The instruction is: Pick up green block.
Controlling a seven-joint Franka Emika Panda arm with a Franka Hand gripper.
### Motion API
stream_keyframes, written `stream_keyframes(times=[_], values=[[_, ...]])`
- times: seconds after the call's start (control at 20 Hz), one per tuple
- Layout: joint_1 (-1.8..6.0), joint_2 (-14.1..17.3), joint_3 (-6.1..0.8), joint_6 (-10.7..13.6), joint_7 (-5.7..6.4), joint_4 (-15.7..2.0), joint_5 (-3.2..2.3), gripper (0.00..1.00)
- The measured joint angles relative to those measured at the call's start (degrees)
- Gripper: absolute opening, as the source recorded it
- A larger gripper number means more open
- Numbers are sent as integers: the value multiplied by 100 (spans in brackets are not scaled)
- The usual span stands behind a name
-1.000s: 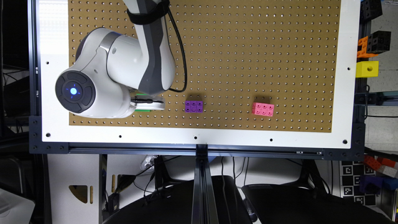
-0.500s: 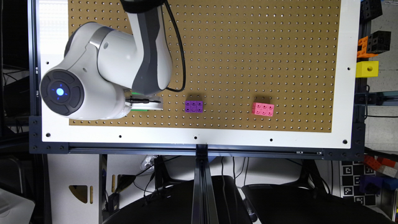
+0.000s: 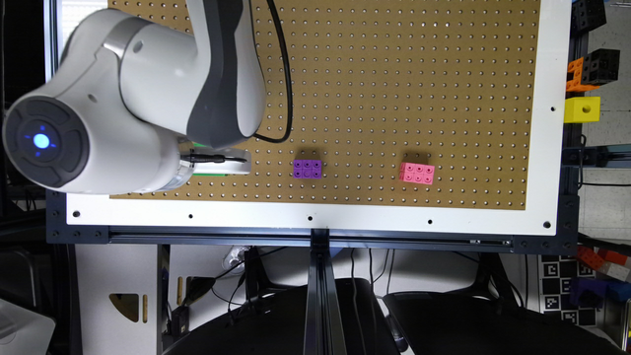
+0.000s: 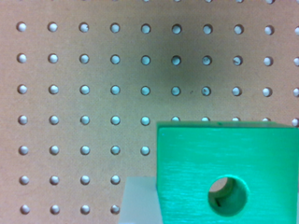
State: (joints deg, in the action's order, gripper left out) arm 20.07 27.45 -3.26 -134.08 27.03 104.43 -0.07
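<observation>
The green block (image 4: 229, 172) sits close under the wrist camera, above the pegboard (image 4: 84, 93). Gripper (image 3: 217, 162) is closed on the block. Grasp made; lift confirmed.

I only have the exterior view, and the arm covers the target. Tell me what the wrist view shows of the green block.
Observer: The bright green plastic cube sits close under the camera, with a round hole in its facing side.
Operator: Report what is beside it.
Observer: A pale flat piece juts out at one lower edge of the cube, touching it in the picture; I cannot tell what it is.
Operator: Describe the surface behind.
Observer: Brown pegboard, with a dark shadow falling on it just past the cube.
</observation>
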Motion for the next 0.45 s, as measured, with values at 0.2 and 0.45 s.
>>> stream_keyframes(times=[0.2,0.45], values=[[0,-353,0,347,0,-3,0,0],[-1,-427,0,423,0,3,0,0]])
